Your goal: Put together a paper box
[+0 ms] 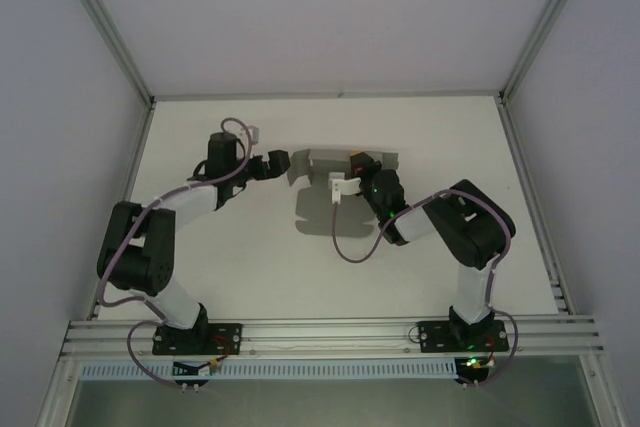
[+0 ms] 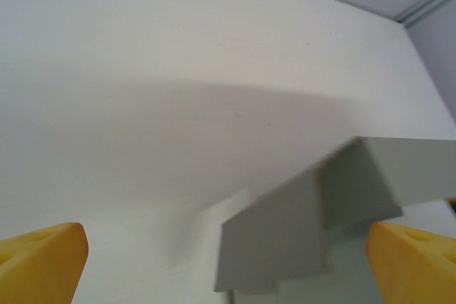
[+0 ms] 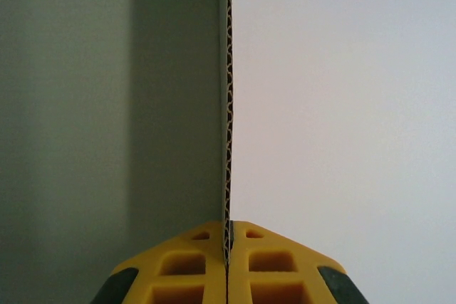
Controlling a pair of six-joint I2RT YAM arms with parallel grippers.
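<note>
One paper box [image 1: 338, 161], partly folded grey card, is hanging over the middle of the tabletop [image 1: 250, 267], casting a shadow beneath | right hand [image 3: 228, 231] is clenching one card edge of it | left hand [image 2: 228, 268] is gaping wide, released, gripping nothing, just beside its left flap

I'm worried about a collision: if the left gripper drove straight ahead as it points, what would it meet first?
Probably the paper box, its hanging flap just ahead of the left gripper, whose jaws stand open; depth is unclear.
</note>
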